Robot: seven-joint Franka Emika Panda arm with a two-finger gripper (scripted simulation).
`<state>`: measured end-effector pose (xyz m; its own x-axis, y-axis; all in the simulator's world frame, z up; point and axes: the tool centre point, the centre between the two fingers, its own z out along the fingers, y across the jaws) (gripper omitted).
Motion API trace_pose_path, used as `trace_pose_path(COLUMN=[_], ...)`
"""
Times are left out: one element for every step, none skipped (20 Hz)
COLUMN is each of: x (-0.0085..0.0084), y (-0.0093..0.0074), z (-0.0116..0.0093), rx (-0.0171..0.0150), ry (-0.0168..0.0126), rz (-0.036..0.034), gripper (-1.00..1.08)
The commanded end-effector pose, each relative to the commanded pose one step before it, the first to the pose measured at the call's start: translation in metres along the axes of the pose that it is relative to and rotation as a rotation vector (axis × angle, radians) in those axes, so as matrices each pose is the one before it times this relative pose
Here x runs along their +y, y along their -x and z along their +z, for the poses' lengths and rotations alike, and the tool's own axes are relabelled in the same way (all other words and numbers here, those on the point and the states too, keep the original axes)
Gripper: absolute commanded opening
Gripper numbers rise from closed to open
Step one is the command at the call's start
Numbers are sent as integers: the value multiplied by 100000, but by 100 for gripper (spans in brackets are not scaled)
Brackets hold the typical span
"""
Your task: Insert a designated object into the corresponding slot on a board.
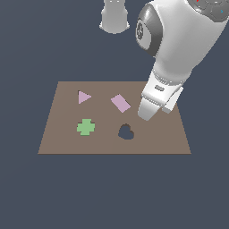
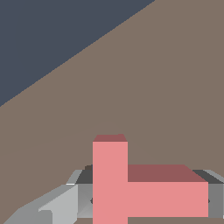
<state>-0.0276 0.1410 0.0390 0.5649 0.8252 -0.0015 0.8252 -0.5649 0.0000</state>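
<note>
In the wrist view the salmon-red T-shaped designated object point(image 2: 131, 188) fills the space between my gripper's point(image 2: 146, 202) grey fingers point(image 2: 57, 205), held just above the brown board point(image 2: 166, 87). My gripper is shut on it. In the exterior view the hand point(image 1: 150, 107) hangs low over the right part of the board point(image 1: 62, 143), and its body hides both the fingers and the block. The T-shaped slot is hidden in both views.
On the board lie a pink triangle point(image 1: 83, 96), a pink rectangle point(image 1: 120, 103) and a green cross point(image 1: 86, 127). A dark heart-shaped hole point(image 1: 126, 132) sits just to the exterior view's left of the hand. The arm's base point(image 1: 114, 18) stands behind the board.
</note>
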Motion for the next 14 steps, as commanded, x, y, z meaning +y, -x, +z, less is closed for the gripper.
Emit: trace_pose_path(x=[-270, -81, -73, -66, -59, -52, -44, -37, -29, -21, -13, -4, 4, 19], y=[655, 217, 200, 183, 165, 146, 129, 111, 94, 76, 59, 43, 25, 16], z=[-71, -16, -15, -13, -12, -11, -9, -8, -7, -5, -4, -3, -1, -1], rx=[26, -5, -4, -4, -4, -3, -3, -3, -2, -2, -2, -1, -1, 0], ry=[51, 1, 1, 1, 1, 1, 1, 0, 0, 0, 0, 0, -1, 0], rz=[-5585, -1767, -1622, -1475, -1328, -1182, -1035, -890, -742, -598, -453, -305, -162, 0], gripper=[-100, -100, -100, -100, -100, -100, -100, -100, -100, -100, -100, -100, -100, -100])
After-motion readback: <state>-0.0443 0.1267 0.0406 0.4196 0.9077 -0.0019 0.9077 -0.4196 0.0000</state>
